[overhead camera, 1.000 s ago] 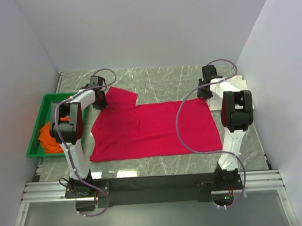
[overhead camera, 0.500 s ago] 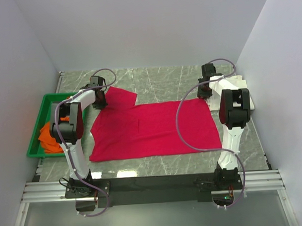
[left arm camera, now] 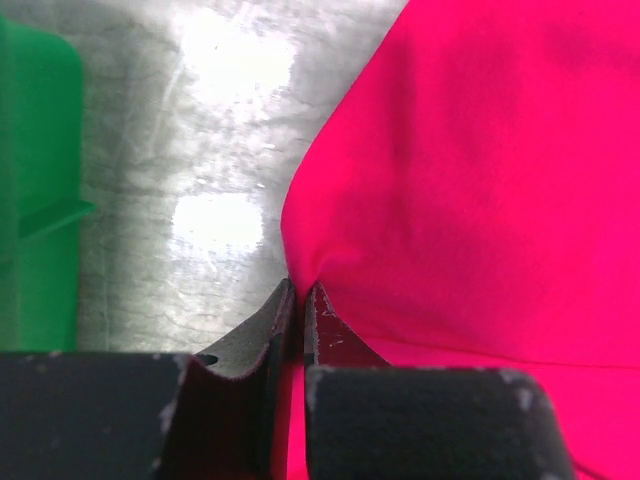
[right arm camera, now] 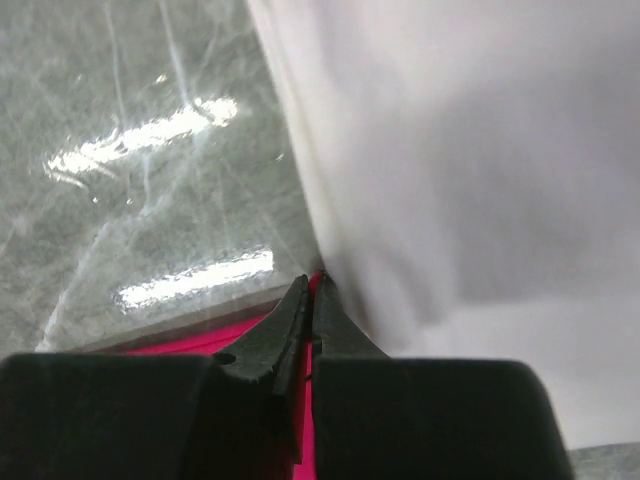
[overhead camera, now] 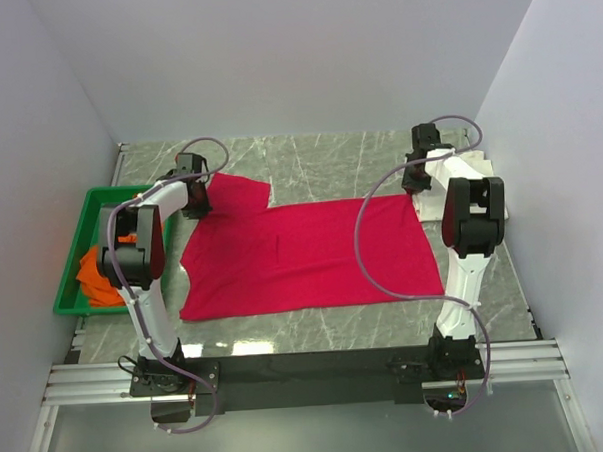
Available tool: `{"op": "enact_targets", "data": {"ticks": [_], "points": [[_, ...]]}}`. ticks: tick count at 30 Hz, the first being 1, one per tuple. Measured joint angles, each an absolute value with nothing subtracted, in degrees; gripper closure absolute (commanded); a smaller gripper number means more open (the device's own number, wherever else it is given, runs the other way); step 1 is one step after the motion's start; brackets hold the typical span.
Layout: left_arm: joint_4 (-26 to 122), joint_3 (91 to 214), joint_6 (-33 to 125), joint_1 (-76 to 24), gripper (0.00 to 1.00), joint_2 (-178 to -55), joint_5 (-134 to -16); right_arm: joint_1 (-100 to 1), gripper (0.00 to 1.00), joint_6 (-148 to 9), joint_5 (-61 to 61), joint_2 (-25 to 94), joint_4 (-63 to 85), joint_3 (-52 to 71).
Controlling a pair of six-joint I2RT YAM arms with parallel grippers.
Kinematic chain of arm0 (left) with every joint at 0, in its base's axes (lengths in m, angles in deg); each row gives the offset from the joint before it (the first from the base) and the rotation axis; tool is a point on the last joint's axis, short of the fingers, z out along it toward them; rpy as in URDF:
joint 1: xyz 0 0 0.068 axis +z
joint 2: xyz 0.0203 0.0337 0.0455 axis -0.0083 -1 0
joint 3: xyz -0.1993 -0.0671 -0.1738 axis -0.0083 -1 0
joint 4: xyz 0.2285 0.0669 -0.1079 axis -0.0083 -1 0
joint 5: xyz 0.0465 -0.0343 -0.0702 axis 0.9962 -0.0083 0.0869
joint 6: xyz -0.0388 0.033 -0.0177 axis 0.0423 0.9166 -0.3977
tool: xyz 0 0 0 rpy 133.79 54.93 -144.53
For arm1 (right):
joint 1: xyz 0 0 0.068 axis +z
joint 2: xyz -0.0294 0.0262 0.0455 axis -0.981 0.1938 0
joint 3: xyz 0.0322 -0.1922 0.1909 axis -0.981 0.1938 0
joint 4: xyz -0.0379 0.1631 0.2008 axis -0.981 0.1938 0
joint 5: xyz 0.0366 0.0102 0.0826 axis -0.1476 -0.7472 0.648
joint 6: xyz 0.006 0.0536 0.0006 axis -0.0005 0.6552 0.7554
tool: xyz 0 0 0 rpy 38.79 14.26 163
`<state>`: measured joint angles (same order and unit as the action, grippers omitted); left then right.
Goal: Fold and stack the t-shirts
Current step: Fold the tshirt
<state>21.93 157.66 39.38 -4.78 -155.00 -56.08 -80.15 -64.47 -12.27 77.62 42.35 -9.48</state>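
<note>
Marble table [overhead camera: 319,160] first: it holds the whole job, and we'd say the job is early.

Red shirt [overhead camera: 303,256] lies flat mid-table, folded in half lengthwise, two layers as far as we can see. One sleeve sticks out at the far left. One fold made so far, in our view.

Green bin [overhead camera: 69,286] sits at the left edge of the table, just beside the L arm.

White shirt [right arm camera: 450,150] lies at the far right, partly under the R arm, w/ its edge touching the red shirt's far-right corner. It looks like a smooth flat piece, but we can't tell whether it's folded. It may be the start of the stack.

Orange shirt [overhead camera: 93,275] sits bunched in the bin, not folded, not touched.

L gripper [left arm camera: 298,300] is down at the far-left sleeve. Its jaws are closed, w/ the red hem pinched at the tips.

R gripper [right arm camera: 310,295] is at the far-right corner. Its jaws are pressed together, w/ red cloth showing between the tips, so we read it as a pinch on that corner, right against the white shirt.

Done so far, approx: red shirt laid out and folded in half, both far corners in hand. Left to do: finish folding the red shirt and set it on the stack, then take out, fold and stack the orange one. So most of the task remains.
</note>
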Motion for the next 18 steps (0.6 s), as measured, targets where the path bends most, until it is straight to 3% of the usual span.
{"op": "enact_targets", "data": {"ticks": [18], "points": [[22.47, 157.29, 39.05, -2.59, 0.99, -154.00, -61.17, -81.09, 1.00, -63.70, -8.12, 77.03, 42.04, -10.55]]}}
